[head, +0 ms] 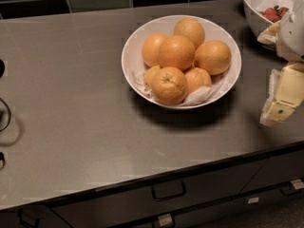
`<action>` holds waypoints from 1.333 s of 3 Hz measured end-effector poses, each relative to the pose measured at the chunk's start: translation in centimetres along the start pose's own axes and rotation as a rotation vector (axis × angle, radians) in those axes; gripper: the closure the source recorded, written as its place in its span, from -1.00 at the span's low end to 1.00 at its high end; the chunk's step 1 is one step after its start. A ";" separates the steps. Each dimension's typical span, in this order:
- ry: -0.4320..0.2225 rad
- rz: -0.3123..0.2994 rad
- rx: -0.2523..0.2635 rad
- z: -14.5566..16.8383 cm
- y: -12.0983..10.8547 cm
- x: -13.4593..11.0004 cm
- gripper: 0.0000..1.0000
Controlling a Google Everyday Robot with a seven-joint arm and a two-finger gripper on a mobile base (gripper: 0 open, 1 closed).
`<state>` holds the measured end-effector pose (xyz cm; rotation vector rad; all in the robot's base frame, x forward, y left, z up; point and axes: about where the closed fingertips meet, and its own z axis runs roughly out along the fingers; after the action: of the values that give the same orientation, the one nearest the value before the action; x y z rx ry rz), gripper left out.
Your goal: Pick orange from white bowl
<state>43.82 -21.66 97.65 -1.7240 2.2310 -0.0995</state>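
The white bowl (127,56) stands on the grey counter, lined with crumpled white paper and holding several oranges. The orange (169,85) with a puckered stem dimple and creases lies at the bowl's front, facing the camera. My gripper (276,109) is at the right edge of the view, cream-coloured, pointing down and left. It hangs to the right of the bowl, apart from it and from the oranges. It holds nothing that I can see.
A deeper white bowl with red strawberries (259,6) stands at the back right, partly behind my arm. A dark tiled wall runs along the back. The counter's front edge has drawers with handles (168,191) below. Dark wire shapes sit at the left edge (4,113).
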 end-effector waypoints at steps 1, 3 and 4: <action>0.000 0.000 0.000 0.0 0.0 0.0 -1.00; -0.025 -0.182 0.008 0.5 -0.6 -6.0 -1.00; -0.025 -0.182 0.008 0.5 -0.6 -6.0 -1.00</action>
<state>45.85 -16.04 98.56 -1.9102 2.0489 -0.1270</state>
